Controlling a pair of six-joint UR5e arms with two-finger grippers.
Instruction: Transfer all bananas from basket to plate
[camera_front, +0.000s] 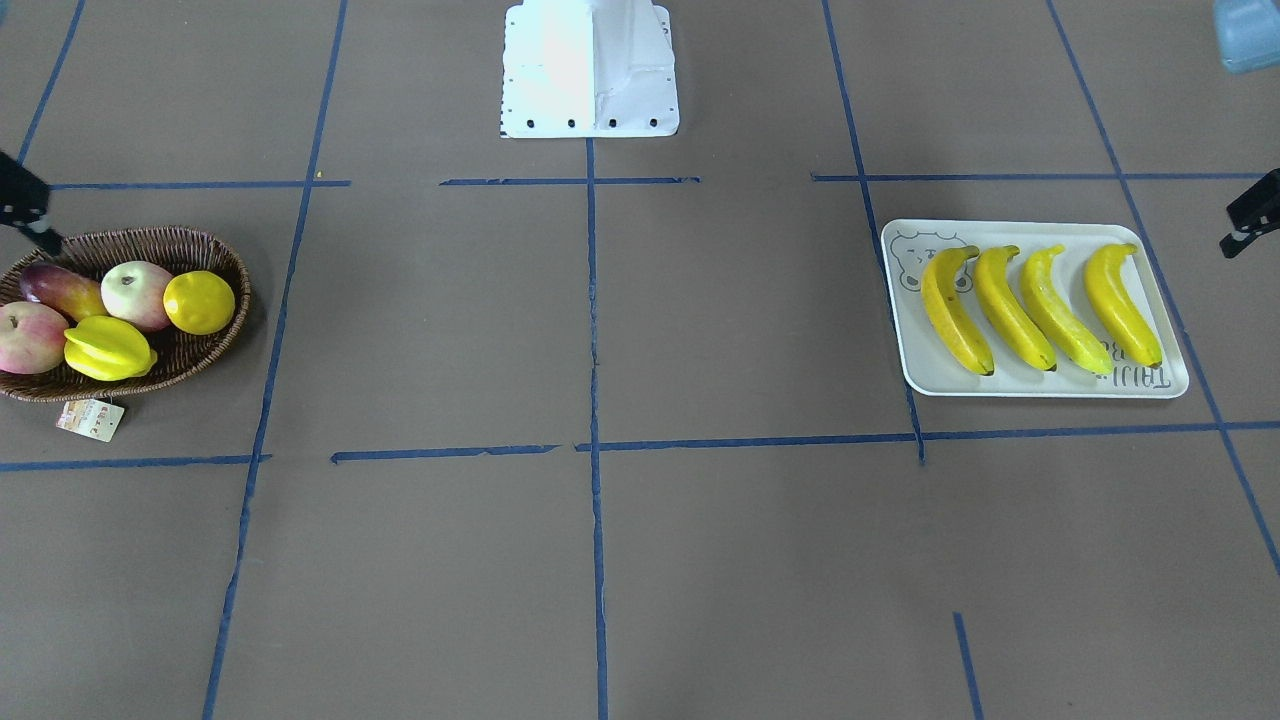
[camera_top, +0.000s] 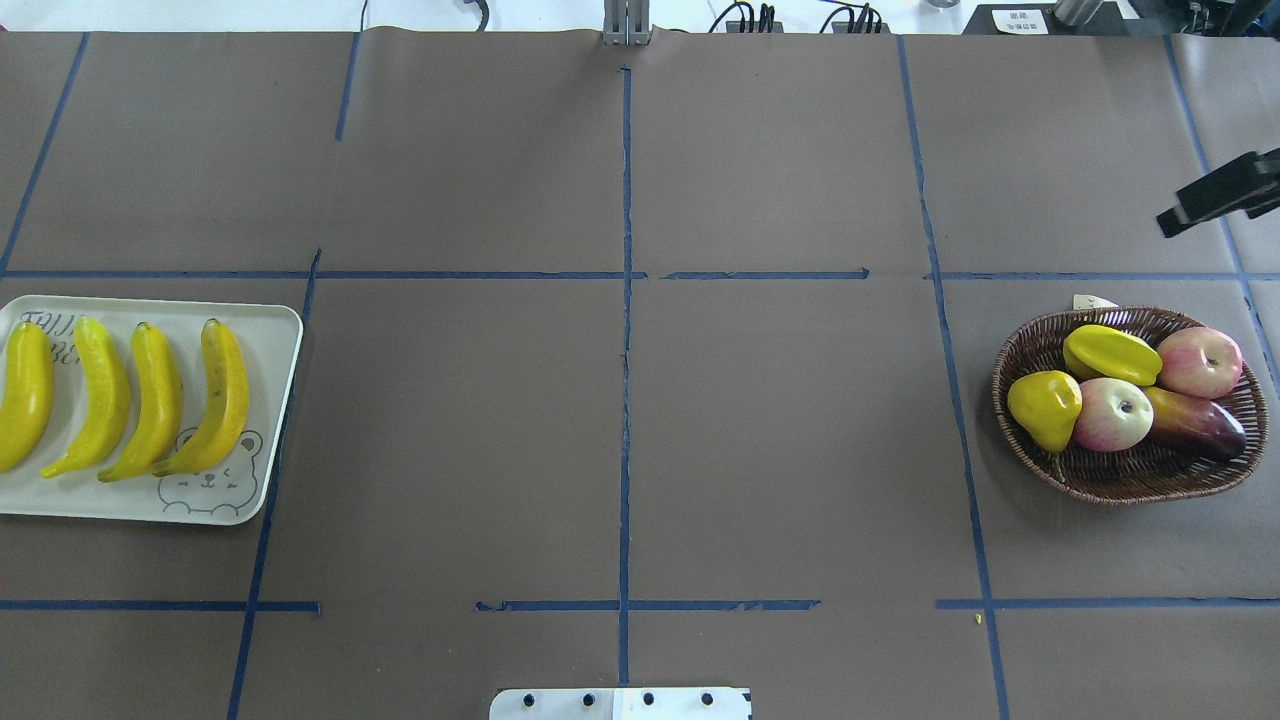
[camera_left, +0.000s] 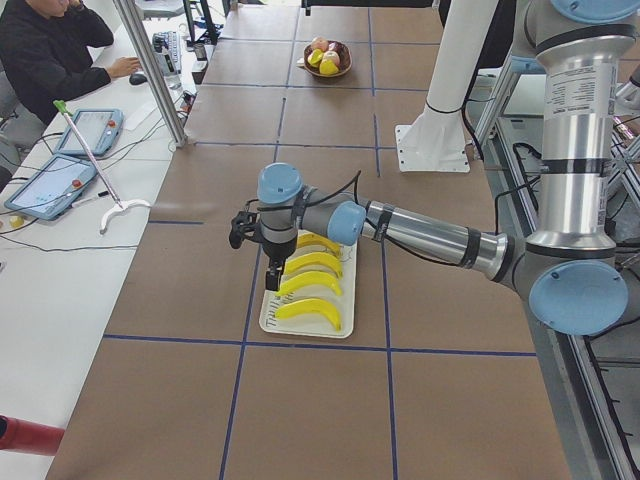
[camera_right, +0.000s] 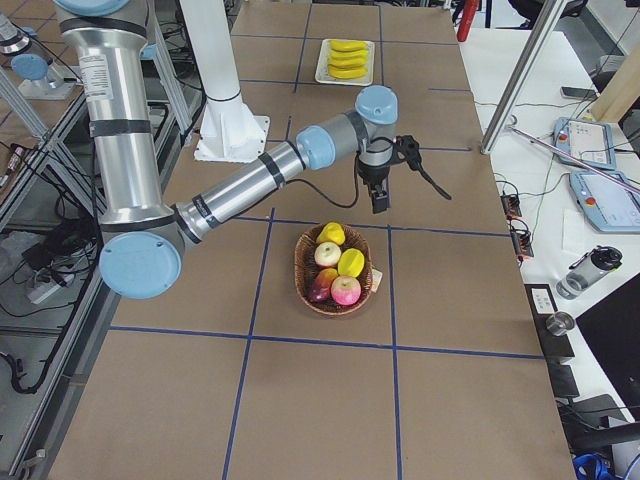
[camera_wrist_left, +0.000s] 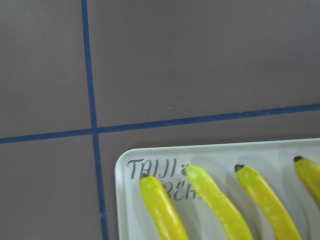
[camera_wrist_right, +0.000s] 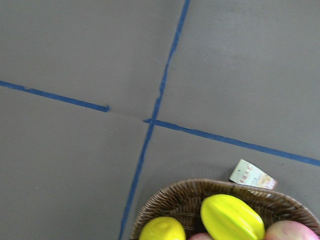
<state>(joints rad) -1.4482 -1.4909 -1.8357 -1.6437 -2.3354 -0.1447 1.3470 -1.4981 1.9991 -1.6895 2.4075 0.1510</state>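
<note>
All 4 bananas (camera_front: 1010, 308) lie side by side on the plate (camera_front: 1040, 385), at the end of the counter (camera_front: 700, 330) on the robot's left; the basket (camera_front: 180, 245) sits well apart at the other end, holding a starfruit (camera_front: 108, 348), 2 apples (camera_front: 137, 293), a round yellow fruit (camera_front: 199, 301) and a reddish mango (camera_front: 60, 290); the left claw (camera_left: 272, 278) hangs near the plate, the right claw (camera_right: 380, 198) near the basket, each gripping nothing; whether either is spread or pressed together, I cannot tell.

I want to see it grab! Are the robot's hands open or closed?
Left gripper: cannot tell; jaws unclear.
Right gripper: cannot tell; jaws unclear.
</note>
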